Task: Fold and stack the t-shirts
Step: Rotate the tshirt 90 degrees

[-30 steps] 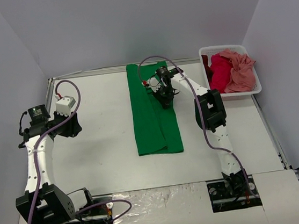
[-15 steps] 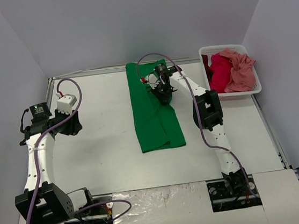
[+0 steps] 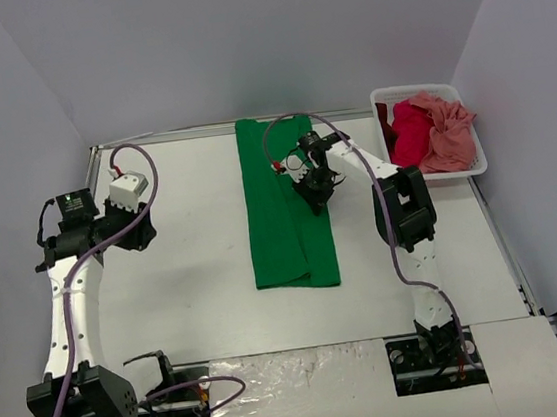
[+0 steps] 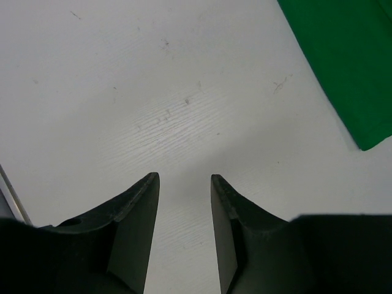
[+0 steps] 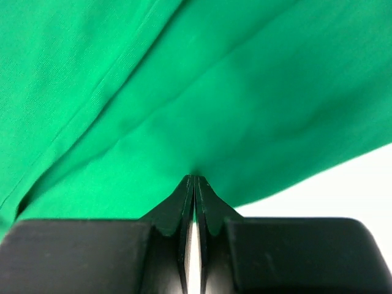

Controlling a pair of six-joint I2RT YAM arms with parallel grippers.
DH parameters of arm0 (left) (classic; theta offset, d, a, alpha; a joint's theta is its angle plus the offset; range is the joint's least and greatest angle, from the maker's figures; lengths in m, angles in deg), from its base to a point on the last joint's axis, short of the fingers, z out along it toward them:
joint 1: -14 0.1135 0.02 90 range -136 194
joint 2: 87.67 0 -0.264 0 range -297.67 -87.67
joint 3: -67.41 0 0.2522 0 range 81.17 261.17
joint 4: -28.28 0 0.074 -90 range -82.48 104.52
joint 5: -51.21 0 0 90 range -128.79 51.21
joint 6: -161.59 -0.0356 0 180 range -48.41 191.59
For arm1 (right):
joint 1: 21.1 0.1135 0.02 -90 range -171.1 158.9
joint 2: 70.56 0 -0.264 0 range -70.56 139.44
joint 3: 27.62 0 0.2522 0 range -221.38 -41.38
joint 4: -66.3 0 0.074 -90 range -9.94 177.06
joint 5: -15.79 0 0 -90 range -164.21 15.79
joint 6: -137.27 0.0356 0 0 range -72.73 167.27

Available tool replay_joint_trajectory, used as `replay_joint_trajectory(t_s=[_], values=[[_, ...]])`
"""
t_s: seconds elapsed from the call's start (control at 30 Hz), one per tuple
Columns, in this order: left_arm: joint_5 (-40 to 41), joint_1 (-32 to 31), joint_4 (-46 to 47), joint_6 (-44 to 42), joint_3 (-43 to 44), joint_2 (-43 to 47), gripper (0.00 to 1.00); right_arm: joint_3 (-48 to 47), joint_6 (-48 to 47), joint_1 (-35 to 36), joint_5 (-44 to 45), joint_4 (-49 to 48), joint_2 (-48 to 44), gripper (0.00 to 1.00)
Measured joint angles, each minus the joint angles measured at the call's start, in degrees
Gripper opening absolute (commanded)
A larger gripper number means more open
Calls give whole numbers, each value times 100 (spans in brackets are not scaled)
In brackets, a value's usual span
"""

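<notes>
A bright green t-shirt [image 3: 284, 213], folded into a long strip, lies flat in the middle of the table. It also fills the right wrist view [image 5: 184, 79] and shows at the top right of the left wrist view [image 4: 349, 61]. My right gripper [image 3: 317, 196] is shut, its tips [image 5: 194, 179] at the shirt's right edge, where the cloth lies smooth. My left gripper [image 3: 146, 232] is open and empty [image 4: 184, 177], high over bare table well to the left of the shirt. A crimson red t-shirt [image 3: 409, 138] and a salmon pink t-shirt [image 3: 448, 129] lie crumpled in the basket.
A white slatted basket [image 3: 443, 177] stands at the back right against the wall. Grey walls close in the table on the left, back and right. A metal rail runs along the right table edge [image 3: 510, 253].
My right gripper has moved a little nearer and to the right, over the green cloth; the shirt's near end swung right, then back left. My left arm shifted slightly.
</notes>
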Motion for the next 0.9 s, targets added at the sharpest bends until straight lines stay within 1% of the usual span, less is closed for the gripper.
replay_joint_trajectory(t_s=[0.03, 0.1, 0.13, 0.17, 0.23, 0.3, 0.33, 0.43, 0.5, 0.63, 0.7, 0.77, 0.83, 0.9], values=[[0, -63, -44, -7, 0, 74, 38, 155, -2, 0, -26, 26, -125, 15], [20, -195, -136, -20, 2, 236, 38, 417, 7, 0, -70, 61, -391, 24], [33, -269, -190, -42, 7, 321, 39, 509, 11, 0, -92, 85, -535, 45], [48, -356, -254, -72, 22, 396, 41, 612, 33, 0, -114, 83, -710, 48], [59, -520, -452, -175, 98, 533, 42, 857, -4, -2, -151, 70, -1158, 50], [63, -754, -643, -313, 181, 680, 43, 1174, -7, -17, -153, 63, -1735, 46], [81, -914, -704, -356, 188, 756, 43, 1375, -2, -33, -160, 31, -2079, 43], [229, -1558, -894, -483, 177, 1021, 43, 2076, -2, -249, -275, 20, -3165, 43], [378, -2046, -896, -560, 66, 1202, 43, 2592, -11, -638, -450, 7, -3856, 43], [876, -3012, -925, -658, -280, 1355, 42, 3471, -31, -1781, -693, 72, -5016, 46], [1207, -3526, -903, -706, -409, 1252, 42, 3692, -22, -2044, -811, 125, -5401, 46], [1530, -3954, -761, -739, -590, 1117, 42, 3770, -22, -2133, -1003, 153, -5657, 46], [1873, -4350, -612, -774, -817, 957, 42, 3788, -24, -2269, -1215, 155, -5810, 45], [2234, -4732, -343, -800, -1054, 767, 41, 3829, -22, -2551, -1434, 125, -5890, 44]])
